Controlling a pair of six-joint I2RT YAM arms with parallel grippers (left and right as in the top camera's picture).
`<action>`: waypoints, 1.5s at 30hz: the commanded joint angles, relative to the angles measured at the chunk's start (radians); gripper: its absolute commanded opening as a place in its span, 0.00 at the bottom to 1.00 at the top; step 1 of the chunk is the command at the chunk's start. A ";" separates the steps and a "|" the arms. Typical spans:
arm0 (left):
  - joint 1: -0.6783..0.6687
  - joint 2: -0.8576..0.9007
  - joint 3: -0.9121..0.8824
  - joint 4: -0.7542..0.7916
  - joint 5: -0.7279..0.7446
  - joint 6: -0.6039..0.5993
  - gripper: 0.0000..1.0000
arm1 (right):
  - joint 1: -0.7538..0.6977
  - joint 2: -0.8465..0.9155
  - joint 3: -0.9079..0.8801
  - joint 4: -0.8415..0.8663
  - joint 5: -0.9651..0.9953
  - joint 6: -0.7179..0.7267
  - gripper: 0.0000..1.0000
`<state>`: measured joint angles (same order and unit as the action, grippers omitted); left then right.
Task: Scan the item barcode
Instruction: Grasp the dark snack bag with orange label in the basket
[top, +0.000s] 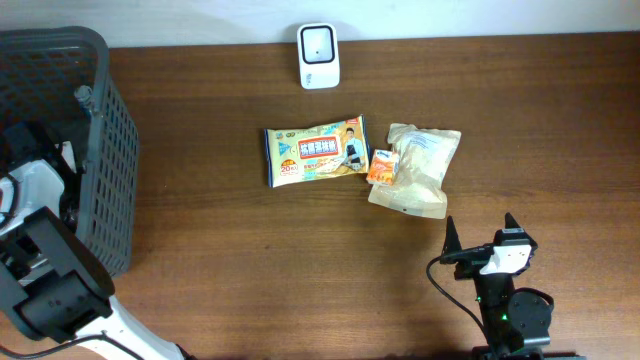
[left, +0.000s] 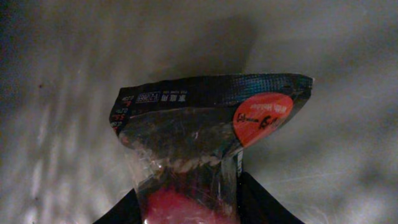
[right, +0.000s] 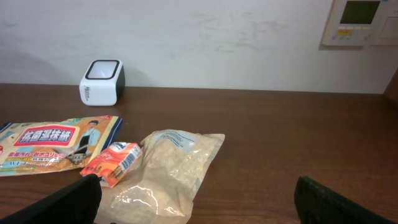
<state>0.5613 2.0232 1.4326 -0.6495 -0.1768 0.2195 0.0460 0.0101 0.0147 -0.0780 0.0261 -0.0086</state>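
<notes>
My left gripper (left: 196, 211) is clamped on a packet (left: 205, 124), pinched low so its printed top stands clear. I judge it sits at the basket (top: 90, 150). My right gripper (right: 196, 190) hangs wide and empty, near my edge and out of the way. Beyond it lie a bag (right: 171, 165), a sachet (right: 113, 163) and wipes (right: 59, 144). The scanner (top: 319, 55) waits at the far edge, well apart from the packet.

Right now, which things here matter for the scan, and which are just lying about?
For the job: dark packet, between the left gripper's fingers; white scanner.
Lying about: wipes pack, small orange sachet, beige bag, mesh basket.
</notes>
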 joint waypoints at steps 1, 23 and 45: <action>0.006 -0.057 0.014 -0.011 -0.018 -0.048 0.40 | 0.006 -0.006 -0.009 -0.003 0.001 -0.006 0.99; 0.088 -0.087 0.006 -0.041 0.111 -0.046 0.64 | 0.006 -0.006 -0.009 -0.003 0.001 -0.006 0.99; 0.090 0.028 0.006 -0.016 0.285 0.029 0.36 | 0.006 -0.006 -0.009 -0.003 0.001 -0.006 0.99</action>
<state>0.6540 2.0308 1.4391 -0.6670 0.0822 0.2432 0.0460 0.0101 0.0147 -0.0780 0.0261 -0.0086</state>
